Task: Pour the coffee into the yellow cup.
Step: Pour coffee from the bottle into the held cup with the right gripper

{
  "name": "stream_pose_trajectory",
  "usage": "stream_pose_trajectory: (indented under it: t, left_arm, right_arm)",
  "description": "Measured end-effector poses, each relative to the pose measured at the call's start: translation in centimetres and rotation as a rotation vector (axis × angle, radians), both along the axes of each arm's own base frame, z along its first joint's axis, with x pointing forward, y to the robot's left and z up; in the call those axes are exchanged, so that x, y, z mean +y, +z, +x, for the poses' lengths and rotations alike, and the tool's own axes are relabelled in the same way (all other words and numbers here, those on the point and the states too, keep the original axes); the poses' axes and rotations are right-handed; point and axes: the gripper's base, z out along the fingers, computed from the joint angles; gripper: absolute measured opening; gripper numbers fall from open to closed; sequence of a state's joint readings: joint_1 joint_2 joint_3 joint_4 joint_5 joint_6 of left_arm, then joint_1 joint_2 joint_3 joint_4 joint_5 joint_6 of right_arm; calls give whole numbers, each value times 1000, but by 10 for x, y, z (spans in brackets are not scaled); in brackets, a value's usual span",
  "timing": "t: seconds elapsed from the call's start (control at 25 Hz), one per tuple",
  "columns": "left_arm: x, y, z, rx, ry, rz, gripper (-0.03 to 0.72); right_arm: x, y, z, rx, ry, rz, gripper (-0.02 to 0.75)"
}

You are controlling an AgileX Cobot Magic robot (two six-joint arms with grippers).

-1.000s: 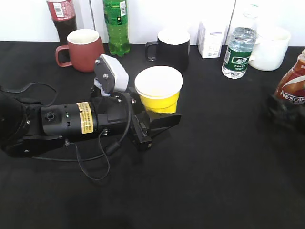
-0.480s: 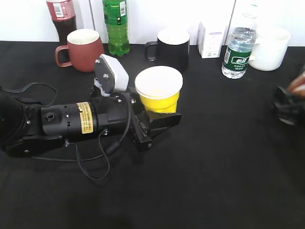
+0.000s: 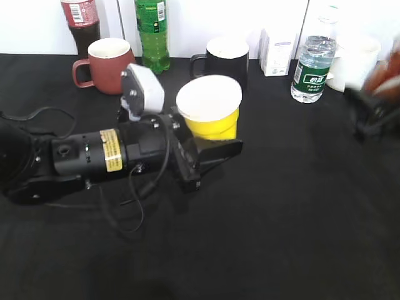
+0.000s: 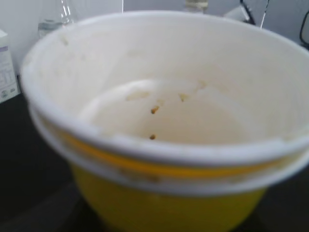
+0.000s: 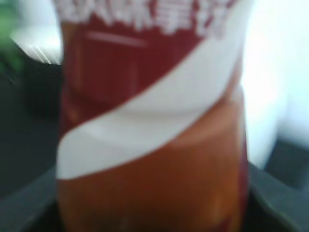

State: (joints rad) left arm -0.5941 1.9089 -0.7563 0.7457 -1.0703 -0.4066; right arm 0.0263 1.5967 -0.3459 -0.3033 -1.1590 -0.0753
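Note:
The yellow cup [image 3: 209, 112], white inside and empty but for a few brown specks, is held between the jaws of my left gripper [image 3: 212, 149] a little above the black table. It fills the left wrist view [image 4: 164, 145]. My right gripper [image 3: 375, 115] is a motion blur at the far right edge, raised off the table. It is shut on the brown-orange coffee bottle [image 3: 387, 78], which has a white swoosh. The bottle fills the right wrist view [image 5: 154, 145], and its cap is out of view.
Along the back edge stand a cola bottle [image 3: 81, 22], a maroon mug [image 3: 109, 65], a green soda bottle [image 3: 153, 34], a black mug [image 3: 226, 59], a white carton [image 3: 277, 53], a water bottle [image 3: 312, 65] and a white cup [image 3: 353, 62].
My right gripper has lifted the coffee bottle up off the table at the right edge, now blurred by motion. My left gripper has raised the yellow cup slightly.

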Motion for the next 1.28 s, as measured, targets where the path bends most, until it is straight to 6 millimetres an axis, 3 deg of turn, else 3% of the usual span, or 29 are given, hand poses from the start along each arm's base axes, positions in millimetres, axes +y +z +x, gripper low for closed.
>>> stream_pose_trajectory:
  t: [0.16,0.4,0.6,0.8,0.96,1.28]
  left_arm:
    - [-10,10,10,-7,-3,10,449]
    - [-57,28,-4,-75,-95,50,449]
    - [-81,7,-12,-48,-125,147,449]
    - [-84,7,-16,-45,-130,155,449]
    - [-84,7,-16,-45,-131,152,449]
    - [-84,7,-16,-45,-131,151,449]
  right_arm:
    - [10,23,-12,-52,124,-181,529]
    - [21,46,-5,-152,263,-404,529]
    - [25,61,4,-298,304,-609,529]
    - [25,62,5,-402,300,-819,529]
    - [25,52,10,-423,310,-927,529]
    - [23,53,12,-501,271,-1097,529]
